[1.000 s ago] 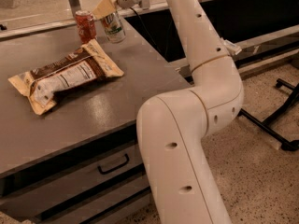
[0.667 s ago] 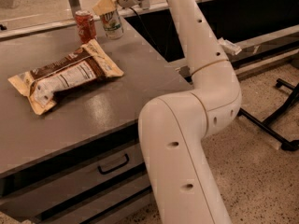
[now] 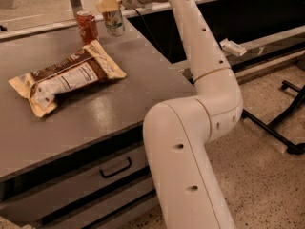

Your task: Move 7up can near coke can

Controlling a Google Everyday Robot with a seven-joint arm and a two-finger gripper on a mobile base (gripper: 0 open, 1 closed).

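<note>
The 7up can (image 3: 114,23), white-silver with green lettering, stands upright at the far edge of the grey table (image 3: 114,104). The coke can (image 3: 87,26), red with a silver top, stands upright just left of it, a small gap between them. My gripper (image 3: 110,6) reaches in from the right at the top of the view and sits over the upper part of the 7up can, with a yellowish finger (image 3: 106,4) covering the can's top.
A brown and cream snack bag (image 3: 64,78) lies flat on the table in front of the cans. My white arm (image 3: 190,128) crosses the table's right edge. A drawer with a handle (image 3: 114,168) is below. Black stand legs (image 3: 286,128) rest on the floor at right.
The gripper and the 7up can have shifted slightly farther back. The coke can and bag have not moved.
</note>
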